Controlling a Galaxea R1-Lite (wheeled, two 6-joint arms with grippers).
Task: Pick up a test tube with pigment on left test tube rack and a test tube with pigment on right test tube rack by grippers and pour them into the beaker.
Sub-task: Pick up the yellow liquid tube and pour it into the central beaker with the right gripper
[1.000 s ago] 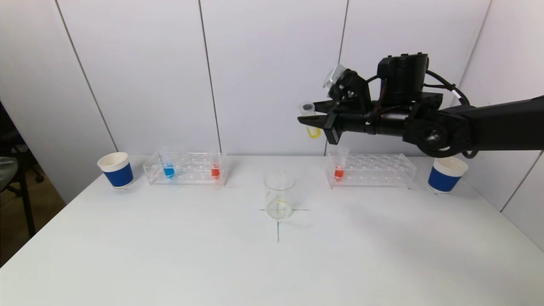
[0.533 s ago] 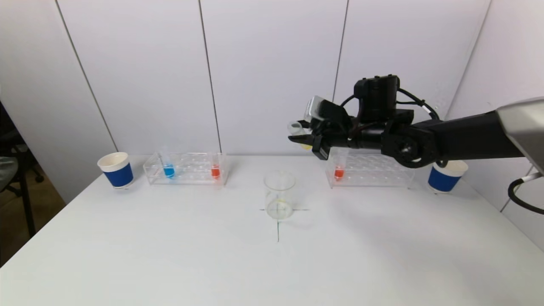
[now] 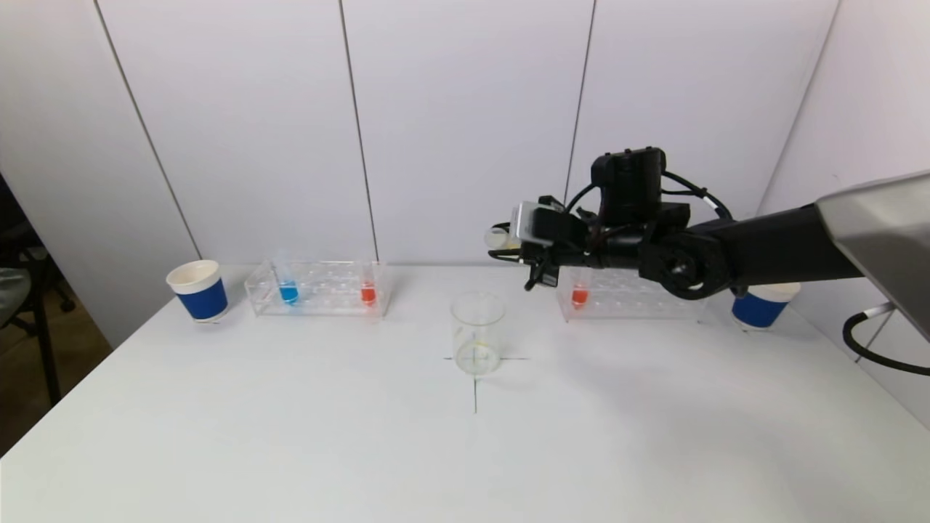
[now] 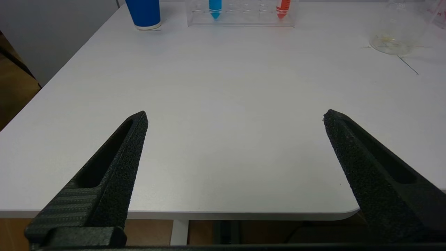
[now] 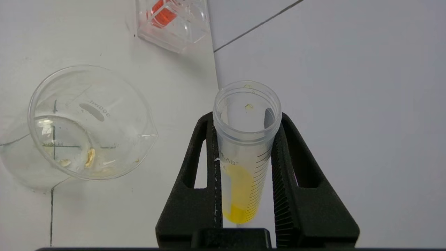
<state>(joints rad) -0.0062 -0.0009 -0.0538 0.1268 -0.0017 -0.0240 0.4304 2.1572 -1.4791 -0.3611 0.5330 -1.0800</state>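
Note:
My right gripper (image 3: 508,247) is shut on a clear test tube with yellow pigment (image 5: 244,153), held tilted nearly level above and to the right of the glass beaker (image 3: 477,333), its open mouth toward the beaker. The beaker (image 5: 87,122) stands on a black cross mark and holds a little yellowish residue. The left rack (image 3: 320,289) holds a blue tube (image 3: 288,290) and a red tube (image 3: 368,290). The right rack (image 3: 632,290) holds a red tube (image 3: 579,294). My left gripper (image 4: 233,118) is open and empty over the table's near left edge, out of the head view.
A blue-and-white paper cup (image 3: 198,290) stands left of the left rack, and another (image 3: 759,305) right of the right rack. The white table (image 3: 465,450) ends at a wall of white panels just behind the racks.
My right gripper has come down and leftward toward the beaker, and the yellow tube has tipped a little further. The left arm has not moved.

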